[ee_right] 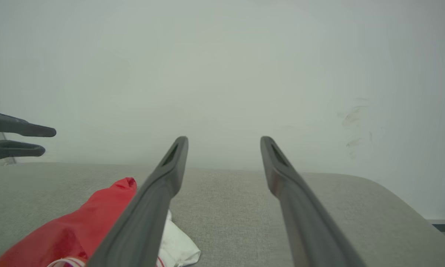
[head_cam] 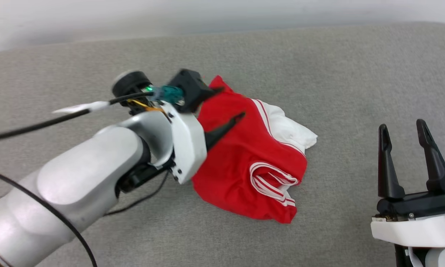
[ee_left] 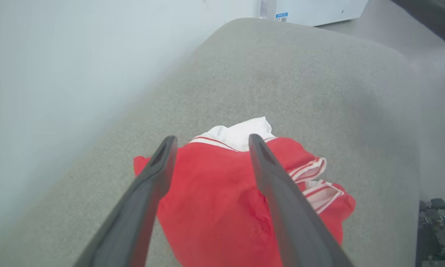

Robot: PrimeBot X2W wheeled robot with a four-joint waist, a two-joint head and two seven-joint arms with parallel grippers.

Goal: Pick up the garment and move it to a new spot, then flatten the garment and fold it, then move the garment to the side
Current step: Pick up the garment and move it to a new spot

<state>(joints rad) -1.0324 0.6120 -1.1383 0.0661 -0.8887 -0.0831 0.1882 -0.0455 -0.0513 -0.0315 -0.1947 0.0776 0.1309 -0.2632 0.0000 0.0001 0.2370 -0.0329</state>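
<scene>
The garment lies crumpled in a heap on the grey padded surface; it is bright red, with a white sleeve and red-white striped trim at its right side. My left gripper hangs over the heap's left part, open, with nothing between its fingers. The left wrist view looks down past that gripper onto the garment. My right gripper stands open at the lower right, well away from the cloth. Seen from the right wrist, this gripper is empty; the garment lies lower left, and the left gripper hovers above it.
A pale wall runs along the far edge of the surface. A white box stands beyond its end. A black cable trails from my left wrist. Bare grey padding lies all around the heap.
</scene>
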